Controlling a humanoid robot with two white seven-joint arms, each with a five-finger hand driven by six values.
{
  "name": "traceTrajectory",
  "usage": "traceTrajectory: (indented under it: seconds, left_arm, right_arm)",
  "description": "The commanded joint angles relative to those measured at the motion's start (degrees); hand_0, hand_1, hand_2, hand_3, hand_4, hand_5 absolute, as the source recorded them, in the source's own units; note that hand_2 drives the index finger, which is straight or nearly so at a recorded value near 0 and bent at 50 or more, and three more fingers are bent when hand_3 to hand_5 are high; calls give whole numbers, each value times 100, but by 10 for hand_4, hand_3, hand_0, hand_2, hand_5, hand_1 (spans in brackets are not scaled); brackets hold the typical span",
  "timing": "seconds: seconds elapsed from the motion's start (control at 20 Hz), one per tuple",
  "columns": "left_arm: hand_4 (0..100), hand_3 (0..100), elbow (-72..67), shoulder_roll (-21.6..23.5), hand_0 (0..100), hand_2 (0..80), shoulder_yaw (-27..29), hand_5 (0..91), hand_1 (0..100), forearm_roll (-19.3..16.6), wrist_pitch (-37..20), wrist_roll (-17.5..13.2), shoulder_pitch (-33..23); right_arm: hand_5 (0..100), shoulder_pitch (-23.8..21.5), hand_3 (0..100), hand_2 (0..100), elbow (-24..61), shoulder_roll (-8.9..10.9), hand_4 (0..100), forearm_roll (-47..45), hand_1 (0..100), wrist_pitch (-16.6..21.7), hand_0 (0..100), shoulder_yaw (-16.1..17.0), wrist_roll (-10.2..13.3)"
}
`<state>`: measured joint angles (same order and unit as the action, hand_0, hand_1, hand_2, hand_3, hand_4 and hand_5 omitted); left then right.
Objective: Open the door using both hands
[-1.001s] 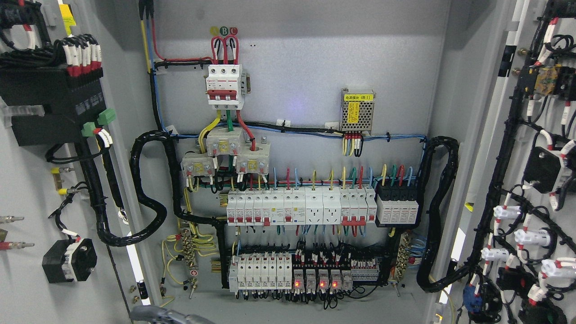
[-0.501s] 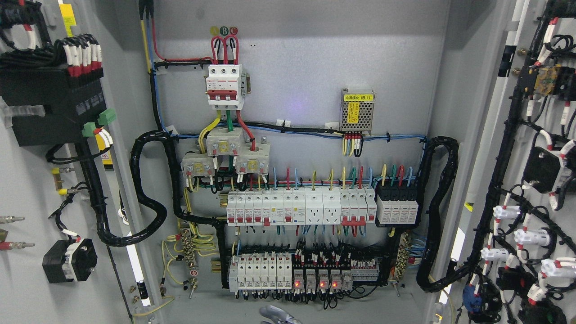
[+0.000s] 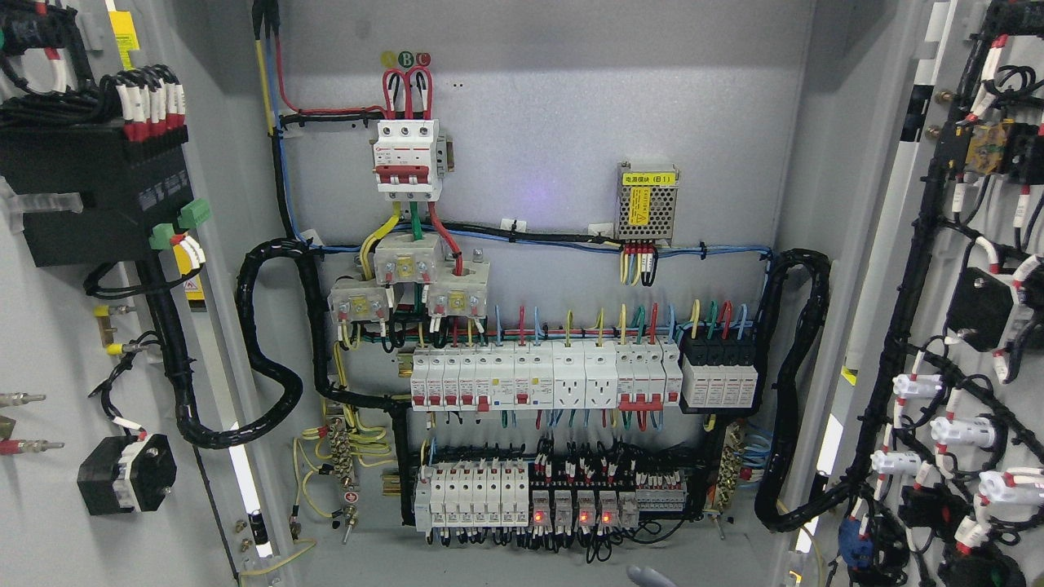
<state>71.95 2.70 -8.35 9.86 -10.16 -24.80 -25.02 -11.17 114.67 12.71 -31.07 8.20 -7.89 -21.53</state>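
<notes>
A grey hand [image 3: 648,577] has slid rightward along the bottom edge since 0.5 s ago, when it showed below the lower row of breakers; 1.0 s ago it was farther left still. Only a rounded grey tip pokes above the frame edge now. Cannot tell whose arm it belongs to, nor whether its fingers are spread or curled. It touches nothing visible.

Landmark: the row of white circuit breakers [image 3: 542,375] at cabinet centre.
- Directly below the row: a second row of small breakers and relays [image 3: 526,493], 3 red indicator lights lit; the hand sits below and right of these.
- Above and left of the row: 3-pole main breaker [image 3: 406,156] with red toggles, red wires looping on top.
- Above and right: perforated metal power supply [image 3: 648,202] with a yellow label.
- Far left of the row: left door [image 3: 49,505] swung fully open, inner face showing a black module and wiring.
- Far right of the row: right door [image 3: 954,204] also swung open, black cable harness and white-capped parts on its inner face.
- Black corrugated conduit [image 3: 795,391] loops just right of the row.
</notes>
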Motion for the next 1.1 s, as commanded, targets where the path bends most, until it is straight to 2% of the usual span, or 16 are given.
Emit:
traceTrajectory:
  seconds: [0.0,0.15,0.35,0.55,0.75,0.9,1.05]
  left_arm:
    - [0,0,3043,248,120,0,219,0,556,-89,40,36,-319]
    - [0,0,3430,239,120,0,263,0,556,-239,32,28,-284]
    - [0,0,3721,248,120,0,263,0,556,-239,5,36,-231]
    - [0,0,4010,301,120,0,254,0,556,-239,-12,28,-214]
    - [0,0,4257,441,120,0,281,0,556,-230,-222,10,-161]
    - [0,0,4284,459,120,0,509,0,556,-230,-1038,-16,-144]
    - [0,0,4372,459,120,0,939,0,556,-187,-1102,-16,-135]
  right_arm:
    - [0,-289,0,40,512,364,0,93,500,444,0,824,0]
    - [0,-324,0,40,503,346,0,93,500,866,0,833,0]
    - [0,-675,0,40,512,355,0,119,500,1034,0,982,0]
    - [0,-702,0,40,512,399,0,119,500,1649,0,1018,9]
    - [0,-694,0,40,512,364,0,101,500,1685,0,1097,26]
    - [0,-685,0,40,512,381,0,84,500,1693,0,1263,26]
    - [0,-658,0,40,521,373,0,49,500,1693,0,1422,35]
